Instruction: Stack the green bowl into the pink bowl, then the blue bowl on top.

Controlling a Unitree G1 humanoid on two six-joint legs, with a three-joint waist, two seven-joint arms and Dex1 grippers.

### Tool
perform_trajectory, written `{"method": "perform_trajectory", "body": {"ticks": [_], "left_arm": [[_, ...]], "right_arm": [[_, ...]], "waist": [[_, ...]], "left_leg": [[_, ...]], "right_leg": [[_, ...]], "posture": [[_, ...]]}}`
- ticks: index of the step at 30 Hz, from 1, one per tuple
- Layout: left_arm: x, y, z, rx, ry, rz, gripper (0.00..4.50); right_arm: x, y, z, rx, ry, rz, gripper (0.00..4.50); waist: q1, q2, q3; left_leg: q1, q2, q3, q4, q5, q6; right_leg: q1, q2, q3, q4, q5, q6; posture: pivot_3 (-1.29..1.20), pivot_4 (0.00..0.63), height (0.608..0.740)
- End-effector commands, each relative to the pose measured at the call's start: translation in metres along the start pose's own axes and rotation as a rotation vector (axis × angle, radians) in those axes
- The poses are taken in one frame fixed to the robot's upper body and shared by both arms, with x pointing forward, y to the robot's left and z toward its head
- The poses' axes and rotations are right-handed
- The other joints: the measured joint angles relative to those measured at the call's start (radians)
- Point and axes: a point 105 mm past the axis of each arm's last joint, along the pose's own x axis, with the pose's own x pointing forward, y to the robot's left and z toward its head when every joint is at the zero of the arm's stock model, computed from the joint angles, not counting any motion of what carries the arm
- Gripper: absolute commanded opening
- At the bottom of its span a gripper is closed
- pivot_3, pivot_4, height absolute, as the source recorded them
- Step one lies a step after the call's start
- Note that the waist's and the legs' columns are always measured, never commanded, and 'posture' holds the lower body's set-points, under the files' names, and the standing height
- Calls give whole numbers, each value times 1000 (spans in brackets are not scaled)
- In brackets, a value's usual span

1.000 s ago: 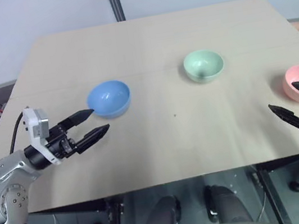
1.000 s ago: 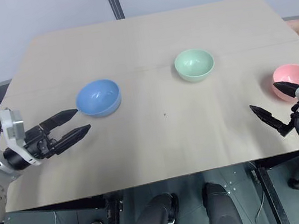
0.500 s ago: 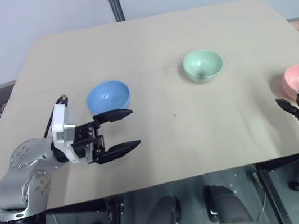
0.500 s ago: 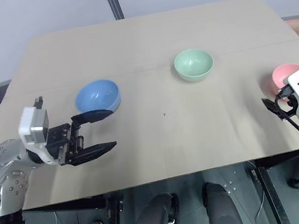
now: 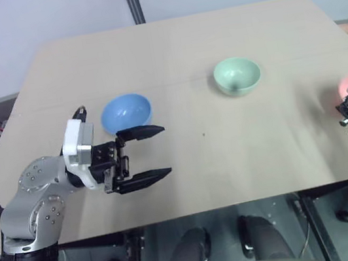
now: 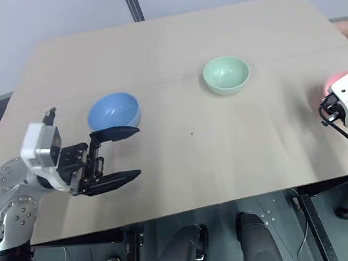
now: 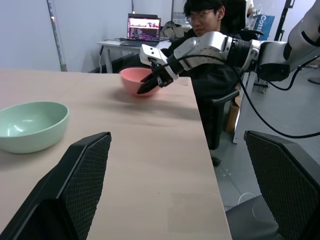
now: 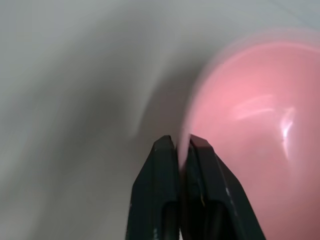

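Right arm (image 7: 215,47) newly at beige table (image 5: 175,51) edge

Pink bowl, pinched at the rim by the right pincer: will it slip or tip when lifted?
The pink bowl looks glossy, so it may slip. The right pincer is closed on one edge only, so the bowl will likely tilt. It looks rigid.

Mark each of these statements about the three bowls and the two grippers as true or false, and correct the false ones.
1. The right gripper is shut on the pink bowl's rim. True.
2. The green bowl sits inside the pink bowl. False: it stands alone on the table.
3. The left gripper is open and holds nothing. True.
4. The blue bowl is stacked on the green bowl. False: they stand apart.
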Motion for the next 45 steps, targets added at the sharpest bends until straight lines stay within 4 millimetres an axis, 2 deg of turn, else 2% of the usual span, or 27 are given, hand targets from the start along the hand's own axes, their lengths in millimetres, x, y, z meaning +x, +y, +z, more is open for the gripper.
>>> {"method": "perform_trajectory", "body": {"ticks": [1, 2, 4, 6, 8, 10, 11, 13, 17, 22, 23, 25, 26, 29, 30, 33, 36, 39, 45], "left_arm": [[5, -2, 4, 34, 1, 19, 4500], [4, 0, 3, 35, 9, 35, 4500], [2, -1, 1, 19, -1, 48, 4500], [-1, -3, -2, 4, -1, 55, 4500], [-5, -4, -7, -4, 11, 64, 4500], [-8, -3, -9, -9, 12, 84, 4500], [-8, -3, -9, -9, 11, 88, 4500], [-7, -2, -9, -6, 11, 87, 4500], [-5, -1, -8, 6, 4, 88, 4500], [-4, -4, -9, -1, -6, 94, 4500], [-4, -4, -9, -3, -9, 96, 4500], [-4, -4, -8, -5, -17, 106, 4500], [-5, -4, -7, -7, -22, 115, 4500], [-7, -3, -7, -9, -26, 125, 4500], [-7, -3, -7, -9, -25, 126, 4500], [-7, -2, -5, -8, -34, 135, 4500], [-7, -1, -5, -5, -36, 140, 4500], [-8, -2, -4, -1, -35, 145, 4500], [-9, -6, -3, 4, -33, 165, 4500]], "right_arm": [[-4, 0, 30, -118, -111, 12, 50], [-6, 10, 39, -133, -147, 58, 50], [-14, 48, 65, -158, -257, 231, 50], [-27, 92, 85, -189, -331, 399, 50], [-37, 135, 97, -238, -377, 536, 50], [-33, 176, 107, -271, -409, 610, 50], [-29, 188, 111, -279, -415, 624, 50], [-21, 202, 114, -293, -408, 643, 50], [-7, 214, 121, -326, -384, 693, 50], [-11, 232, 129, -384, -408, 785, 1679], [-13, 233, 132, -388, -422, 787, 2007], [-21, 229, 148, -376, -489, 763, 3011], [-26, 224, 157, -363, -519, 758, 3309], [-42, 202, 182, -317, -613, 738, 3309], [-43, 188, 192, -317, -643, 697, 3309], [-38, 152, 208, -448, -691, 565, 3309], [-12, 122, 200, -737, -637, 437, 3309], [17, 103, 187, -974, -552, 419, 3309], [55, 99, 178, -1182, -497, 415, 3309]], "waist": [[0, 0, 0], [-1, 0, 0], [-4, 1, 1], [-7, 1, 1], [-5, 1, 1], [-3, 0, 1], [-2, -1, 2], [2, -1, 2], [3, -1, 2], [-2, -1, 2], [-2, -1, 2], [-2, -1, 2], [-2, -1, 3], [-1, -1, 3], [-1, -1, 3], [1, -1, 3], [0, -1, 2], [-10, -1, 3], [-36, -2, 3]], "left_leg": [[0, 0, 0, 0, 0, 0], [0, 0, 0, 0, 0, 0], [0, 0, 0, 0, 0, 0], [0, 3, 1, 0, 0, 0], [0, 7, 1, 0, -1, 0], [1, 9, 0, 0, -2, -1], [1, 9, 0, 0, -3, -1], [-1, 9, 0, 1, -2, -2], [-1, 8, 0, 4, -2, -3], [-1, 11, 1, 2, -2, -5], [-1, 12, 1, 2, -2, -5], [-2, 12, 1, 2, -3, -6], [-2, 12, 1, 2, -3, -6], [-3, 12, 2, 2, -3, -6], [-3, 12, 3, 2, -3, -6], [-2, 12, 3, 2, -3, -6], [-1, 12, 3, 2, -3, -6], [0, 12, 8, 2, -3, -6], [1, 15, 14, 1, -3, -6]], "right_leg": [[0, 0, 0, 0, 0, 0], [0, 0, 0, 0, 0, 0], [0, 0, 1, 0, 0, 0], [0, 3, 1, 0, 0, 0], [0, 5, 1, -1, 0, 0], [0, 8, 0, -1, 0, 0], [0, 8, 0, -1, 0, 0], [-2, 9, 0, -1, 2, -4], [0, 9, 0, -4, 5, -3], [-1, 12, 1, -5, 6, -5], [-1, 13, 1, -5, 6, -5], [-3, 13, 1, -5, 6, -6], [-4, 13, 2, -5, 6, -6], [-4, 13, 3, -6, 7, -6], [-4, 13, 3, -6, 7, -7], [-3, 14, 2, -6, 8, -7], [-2, 14, -1, -6, 8, -7], [-2, 14, 2, -6, 8, -7], [-5, 17, 8, -6, 9, -9]], "posture": [[0, 150, 740], [0, 150, 740], [0, 150, 740], [0, 150, 740], [0, 150, 740], [0, 150, 740], [0, 150, 740], [0, 150, 740], [0, 150, 740], [0, 150, 740], [0, 150, 740], [0, 150, 740], [0, 150, 740], [0, 150, 740], [0, 150, 740], [0, 150, 740], [0, 150, 740], [0, 150, 740], [0, 150, 740]]}}
